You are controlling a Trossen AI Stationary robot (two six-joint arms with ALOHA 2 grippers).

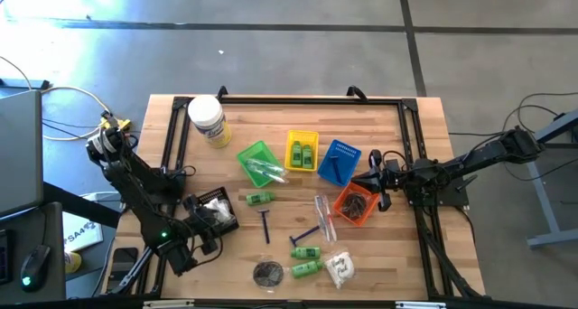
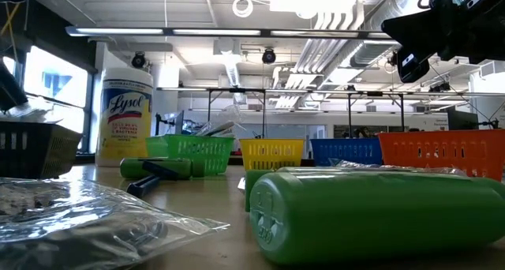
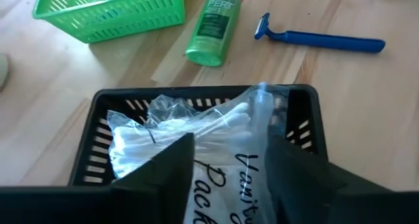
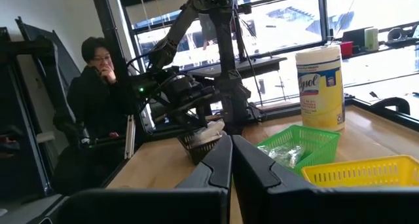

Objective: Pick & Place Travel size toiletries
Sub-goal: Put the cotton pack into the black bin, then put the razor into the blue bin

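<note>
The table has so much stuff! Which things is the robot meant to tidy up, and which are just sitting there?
To tidy up:
- green bottles
- blue razor
- clear stick packet
- white sachet
- round black pouch

Just sitting there:
- big white jar
- cables
- person watching

The printed words on the clear packet (image 3: 222, 158) in the black basket (image 3: 105, 119) run behind dark gripper fingers (image 3: 163, 171) and off the picture's edge. In the low view a green bottle (image 2: 379, 215) blocks the table behind it.
</note>
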